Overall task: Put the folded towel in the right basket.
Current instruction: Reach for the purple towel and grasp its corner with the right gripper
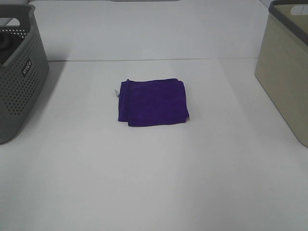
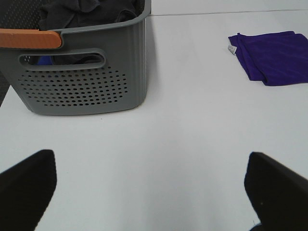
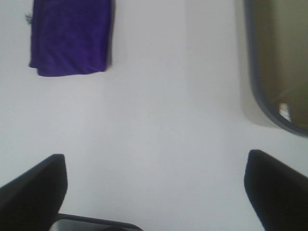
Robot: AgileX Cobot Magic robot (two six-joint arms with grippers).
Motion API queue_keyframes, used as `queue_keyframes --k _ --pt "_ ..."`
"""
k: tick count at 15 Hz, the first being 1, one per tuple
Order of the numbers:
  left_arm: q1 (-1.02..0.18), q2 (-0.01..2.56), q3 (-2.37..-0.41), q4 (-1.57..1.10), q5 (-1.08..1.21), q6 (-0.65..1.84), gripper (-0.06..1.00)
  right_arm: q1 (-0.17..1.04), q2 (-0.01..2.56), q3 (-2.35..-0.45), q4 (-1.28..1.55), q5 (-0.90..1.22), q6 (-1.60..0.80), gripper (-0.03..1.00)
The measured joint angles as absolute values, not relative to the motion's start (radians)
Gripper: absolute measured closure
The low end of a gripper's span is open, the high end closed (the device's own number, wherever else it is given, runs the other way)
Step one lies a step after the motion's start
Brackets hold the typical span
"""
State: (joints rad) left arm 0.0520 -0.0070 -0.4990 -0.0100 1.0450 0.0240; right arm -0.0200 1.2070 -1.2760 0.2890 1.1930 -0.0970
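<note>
A folded purple towel (image 1: 153, 102) lies flat on the white table near its middle. It also shows in the left wrist view (image 2: 274, 57) and in the right wrist view (image 3: 70, 36). The right basket (image 1: 284, 72), beige with a grey rim, stands at the right edge; the right wrist view shows its rim (image 3: 255, 77). Neither arm shows in the exterior high view. My left gripper (image 2: 151, 192) is open and empty, well away from the towel. My right gripper (image 3: 156, 192) is open and empty, between the towel and the beige basket.
A grey perforated basket (image 1: 19, 72) stands at the left edge, holding dark clothes (image 2: 86, 12), with a grey handle (image 2: 30, 38). The white table (image 1: 154, 183) stretches between the baskets.
</note>
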Motion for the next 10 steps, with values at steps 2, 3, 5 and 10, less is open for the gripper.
queue_keyframes --k 2,3,5,10 --pt "0.052 -0.007 -0.499 -0.010 1.045 0.024 -0.05 -0.020 1.350 -1.357 0.417 1.172 -0.146 0.01" --pt "0.052 -0.007 -0.499 -0.010 1.045 0.024 -0.05 -0.018 1.395 -1.382 0.451 1.172 -0.158 0.01" --pt "0.052 -0.007 -0.499 -0.010 1.045 0.024 -0.05 0.027 1.583 -1.482 0.523 1.149 -0.206 0.01" --pt "0.052 -0.007 -0.499 -0.010 1.045 0.024 -0.05 0.120 2.082 -1.833 0.568 1.198 -0.226 0.01"
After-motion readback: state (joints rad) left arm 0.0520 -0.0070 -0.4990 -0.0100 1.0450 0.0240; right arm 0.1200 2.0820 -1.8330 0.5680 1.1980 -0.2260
